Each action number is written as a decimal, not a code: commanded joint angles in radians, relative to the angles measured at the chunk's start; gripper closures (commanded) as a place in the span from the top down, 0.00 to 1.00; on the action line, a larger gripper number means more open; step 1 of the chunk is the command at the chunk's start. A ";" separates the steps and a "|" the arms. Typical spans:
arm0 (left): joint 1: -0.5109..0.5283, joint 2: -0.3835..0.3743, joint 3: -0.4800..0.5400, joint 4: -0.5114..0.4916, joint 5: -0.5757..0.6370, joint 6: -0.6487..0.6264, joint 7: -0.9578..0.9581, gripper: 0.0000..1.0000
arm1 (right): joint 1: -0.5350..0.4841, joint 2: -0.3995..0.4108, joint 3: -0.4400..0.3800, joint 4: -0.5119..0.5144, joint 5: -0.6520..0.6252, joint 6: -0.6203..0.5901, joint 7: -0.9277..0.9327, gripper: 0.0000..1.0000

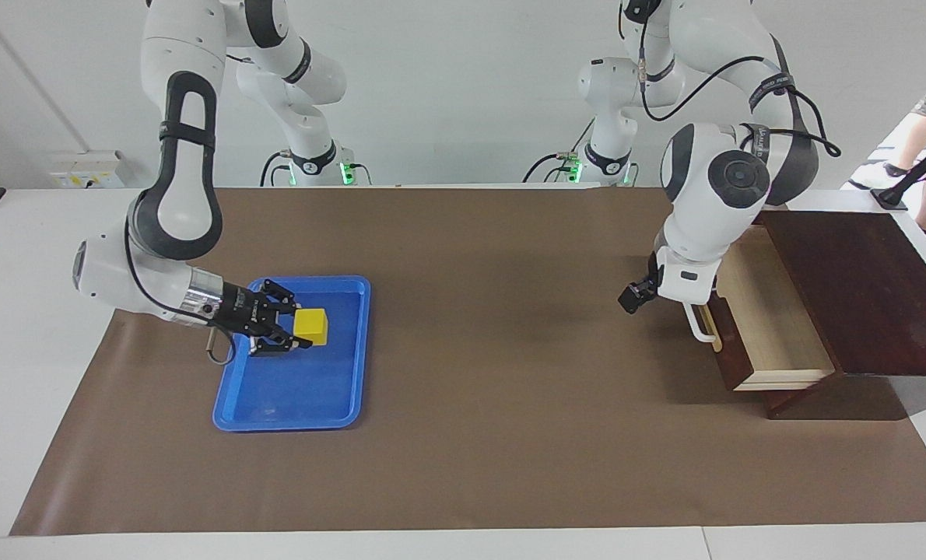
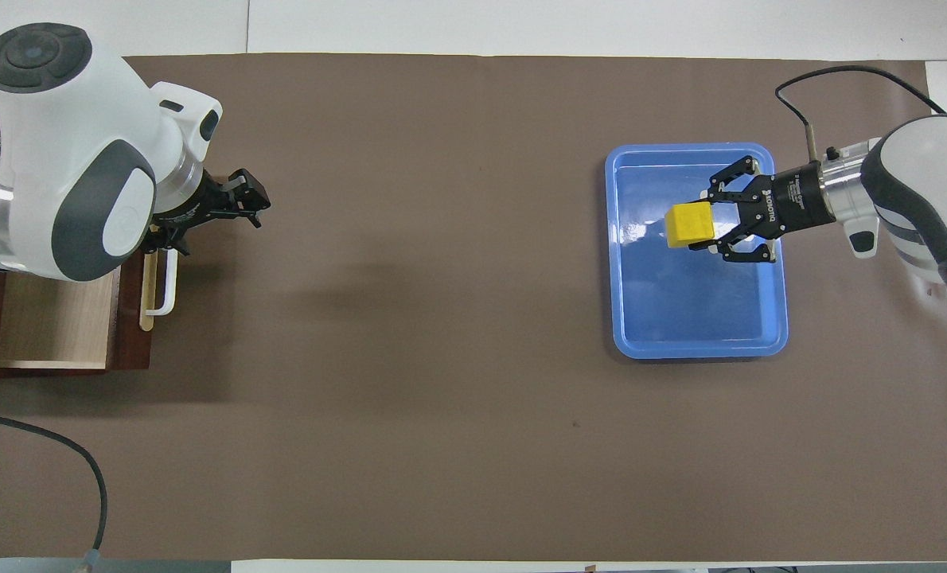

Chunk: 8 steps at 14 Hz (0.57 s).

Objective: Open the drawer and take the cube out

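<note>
Fingers of the right gripper (image 1: 296,328) are closed on the cube (image 1: 311,327), which is held over the blue tray (image 1: 233,404). The pads touch the cube. Left gripper (image 1: 636,295) waits at the open drawer (image 1: 774,327); its fingers are open.

Glossy blue plastic tray (image 2: 772,330), wooden drawer (image 1: 782,327)

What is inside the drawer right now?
The drawer stands pulled open, and the pale interior that shows is bare. The left arm covers its part nearest the robots. The cube is held over the blue tray, in the right gripper.
</note>
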 commanded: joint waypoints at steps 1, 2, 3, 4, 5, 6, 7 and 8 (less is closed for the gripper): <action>0.022 -0.078 -0.008 -0.154 0.121 0.120 0.206 1.00 | -0.040 -0.019 0.010 -0.077 -0.003 0.071 -0.022 0.00; 0.025 -0.091 -0.007 -0.194 0.132 0.157 0.234 1.00 | -0.047 -0.003 0.010 -0.088 0.000 0.094 -0.049 0.00; 0.040 -0.100 -0.007 -0.217 0.152 0.183 0.266 1.00 | -0.052 0.006 0.012 -0.097 0.008 0.107 -0.098 0.00; 0.048 -0.101 -0.007 -0.222 0.191 0.188 0.300 1.00 | -0.052 0.011 0.012 -0.114 0.015 0.111 -0.115 0.00; 0.057 -0.103 -0.007 -0.220 0.220 0.182 0.341 1.00 | -0.052 0.008 0.012 -0.128 0.025 0.121 -0.123 0.00; 0.072 -0.103 -0.007 -0.220 0.241 0.182 0.369 1.00 | -0.051 0.006 0.012 -0.134 0.026 0.126 -0.128 0.00; 0.086 -0.101 -0.007 -0.220 0.254 0.185 0.388 1.00 | -0.051 0.006 0.012 -0.137 0.026 0.138 -0.128 0.00; 0.101 -0.101 -0.007 -0.219 0.258 0.186 0.392 1.00 | -0.045 0.003 0.013 -0.151 0.028 0.157 -0.129 0.00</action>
